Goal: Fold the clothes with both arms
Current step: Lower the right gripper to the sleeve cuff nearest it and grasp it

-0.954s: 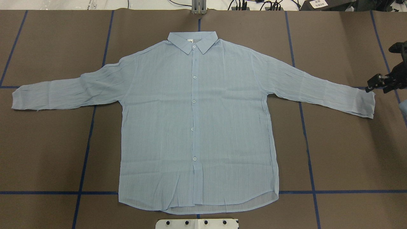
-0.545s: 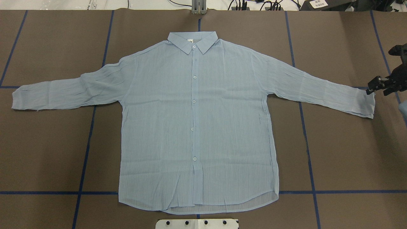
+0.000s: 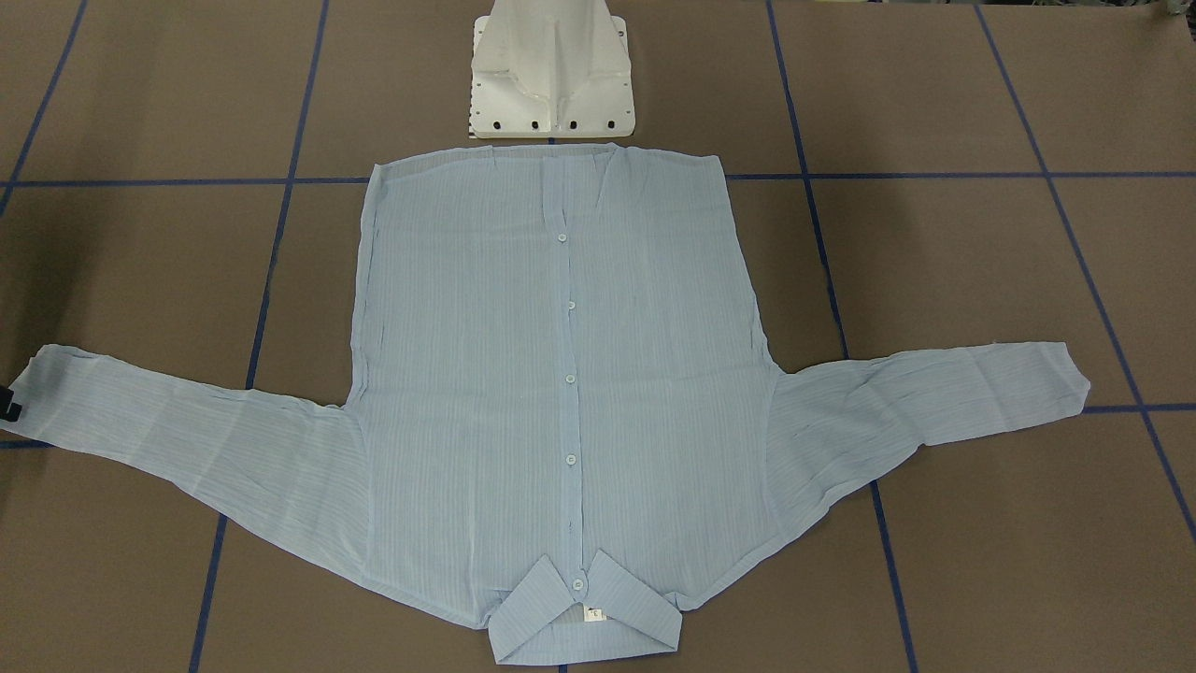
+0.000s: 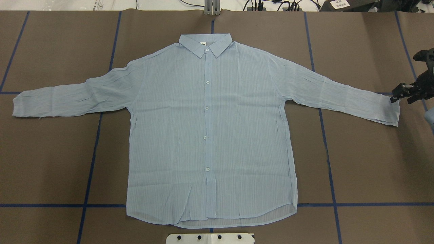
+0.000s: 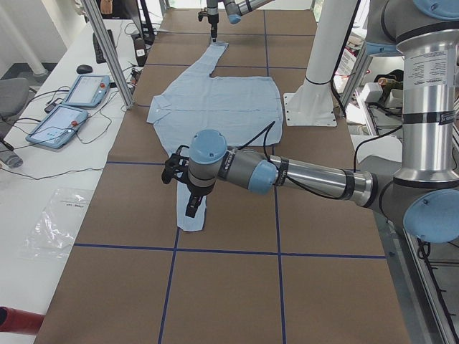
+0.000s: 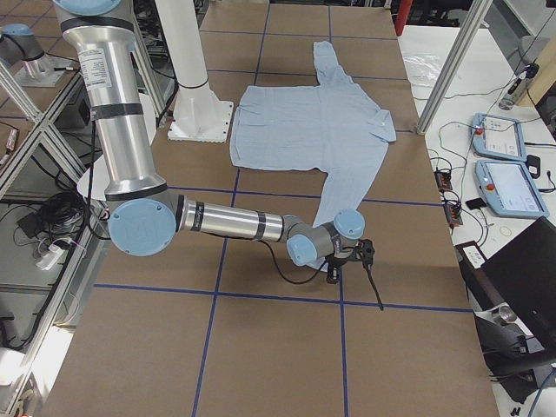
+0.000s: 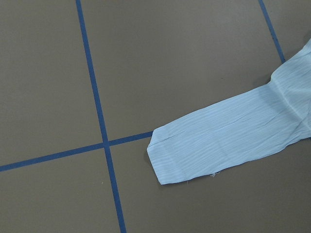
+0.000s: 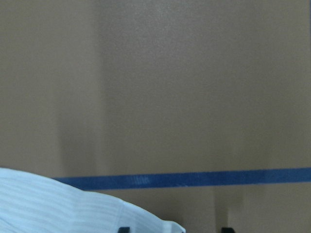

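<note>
Risk: thin fabric. If the right gripper [image 4: 402, 95] bites only the edge or one layer of the right cuff [image 4: 390, 110], we lose the sleeve mid-fold, and an uneven lift would skew the shirt [image 4: 206, 135]. It lies flat and buttoned on the table [image 4: 366, 162], collar far. Right jaws are apart and empty, straddling the cuff corner. The left gripper [image 5: 192, 204] hangs over the left cuff [image 7: 180, 158]; we can't tell its opening.

The shirt [image 4: 206, 135] lies flat on the table [image 4: 51, 152], hem [image 4: 210, 222] just beside the pedestal base [image 4: 210, 238], collar [image 4: 205, 43] away.
</note>
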